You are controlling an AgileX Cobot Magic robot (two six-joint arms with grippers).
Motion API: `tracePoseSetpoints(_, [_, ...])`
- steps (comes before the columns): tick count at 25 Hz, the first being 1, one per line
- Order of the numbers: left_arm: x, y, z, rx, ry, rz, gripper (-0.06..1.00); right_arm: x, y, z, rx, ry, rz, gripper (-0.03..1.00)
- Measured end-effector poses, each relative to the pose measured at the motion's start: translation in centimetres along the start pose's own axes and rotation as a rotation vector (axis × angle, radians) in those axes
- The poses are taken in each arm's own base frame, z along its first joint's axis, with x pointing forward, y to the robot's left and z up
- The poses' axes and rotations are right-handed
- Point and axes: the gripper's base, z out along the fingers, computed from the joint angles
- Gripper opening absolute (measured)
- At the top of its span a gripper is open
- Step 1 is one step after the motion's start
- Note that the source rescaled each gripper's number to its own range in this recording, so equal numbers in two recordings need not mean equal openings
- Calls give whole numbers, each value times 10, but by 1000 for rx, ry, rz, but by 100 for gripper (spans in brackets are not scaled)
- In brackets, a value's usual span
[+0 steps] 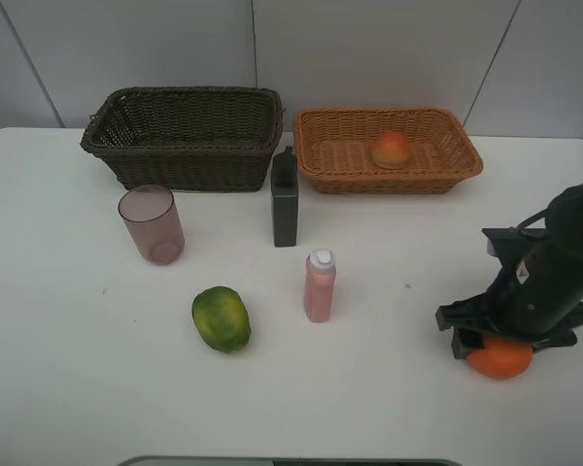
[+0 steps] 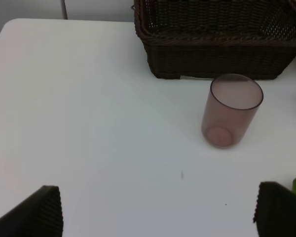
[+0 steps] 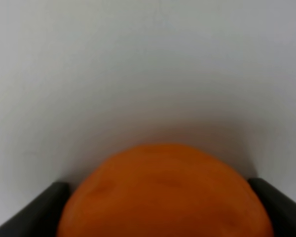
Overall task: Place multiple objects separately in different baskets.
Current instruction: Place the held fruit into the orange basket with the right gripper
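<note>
Orange (image 3: 165, 195) between right gripper (image 3: 157, 211) fingers

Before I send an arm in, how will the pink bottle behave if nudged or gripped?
The pink bottle stands upright, tall and narrow, so a nudge would probably tip it. Its smooth sides may slip when gripped.

Bright round orange fruit (image 3: 165, 197) sits between the matte black right end effector (image 1: 510, 342) fingers. Well away from it: white worktop (image 1: 78, 369), dark brown woven wicker basket (image 1: 185, 170), orange-tan woven wicker basket (image 1: 389, 181), mottled green round fruit (image 1: 222, 318).
</note>
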Motion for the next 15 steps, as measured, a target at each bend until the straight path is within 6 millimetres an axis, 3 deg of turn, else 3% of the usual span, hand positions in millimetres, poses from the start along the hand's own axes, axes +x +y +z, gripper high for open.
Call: tracePoseSetpoints(15, [0, 0, 0, 0, 0, 0, 100, 0, 0, 0, -1, -1, 0, 59])
